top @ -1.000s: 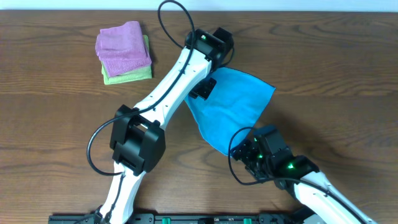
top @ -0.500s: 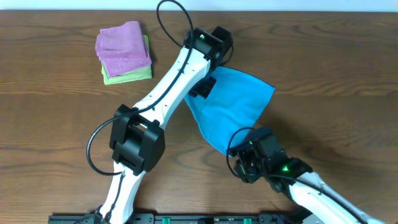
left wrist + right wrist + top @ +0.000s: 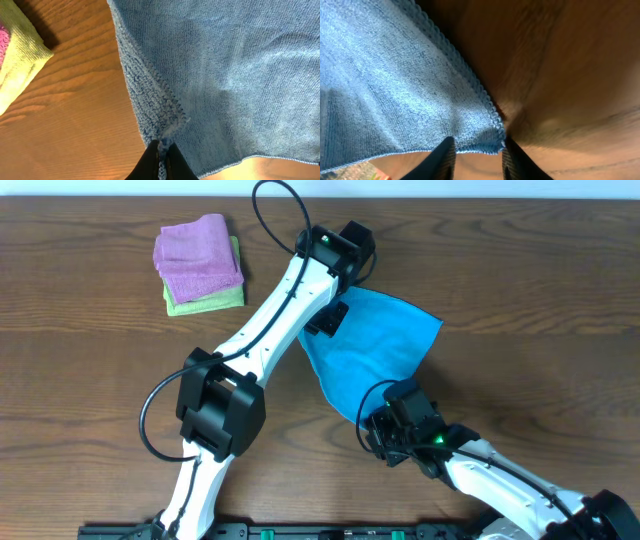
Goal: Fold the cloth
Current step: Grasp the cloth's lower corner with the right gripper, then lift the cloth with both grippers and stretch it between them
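Cloth (image 3: 375, 345) edge pinched in L gripper (image 3: 160, 148); R gripper (image 3: 477, 148) open astride corner.

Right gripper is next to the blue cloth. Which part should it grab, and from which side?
Take the cloth by its pointed corner nearest the right gripper, approaching from the robot's side. Two hemmed edges meet there in a thin tip, and the open fingers sit either side of it. The left gripper pinches a far corner, so this grips the opposite end.
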